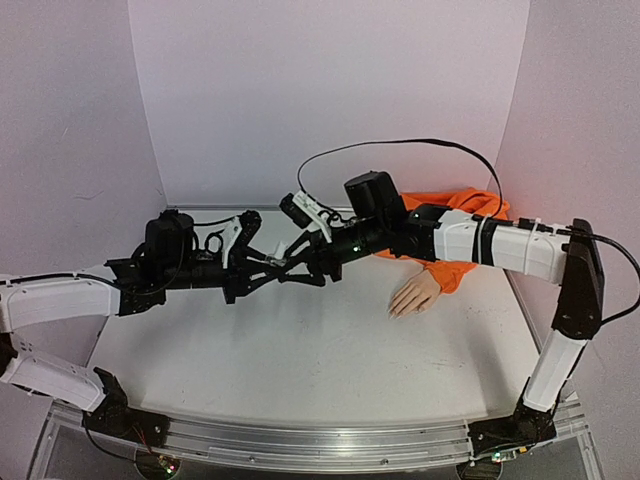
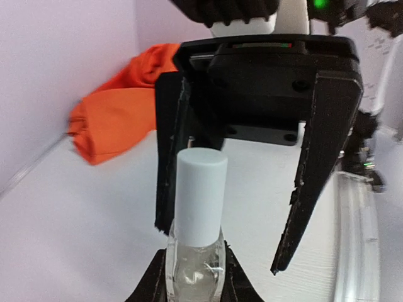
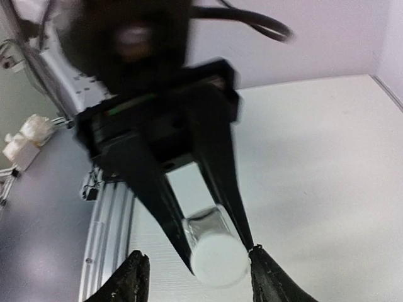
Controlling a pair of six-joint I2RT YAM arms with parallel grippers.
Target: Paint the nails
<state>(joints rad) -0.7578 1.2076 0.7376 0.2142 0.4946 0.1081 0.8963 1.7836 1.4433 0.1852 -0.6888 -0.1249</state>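
Closest in on the bench (image 1: 300,370) is the mannequin hand (image 1: 415,296), lying flat with its fingers aimed toward the front left. It's a pale skin colour, and honestly the nails (image 1: 397,311) are too tiny to make out. They sit off to the right of both end effectors and lower down, with nothing touching them.

Further back, up in the air, the left end effector (image 2: 194,283) is clamped on a small clear bottle (image 2: 200,207) with a white cap. The right end effector (image 3: 200,280) is spread apart around that cap. The orange sleeve (image 1: 452,272) bunches up toward the back wall.
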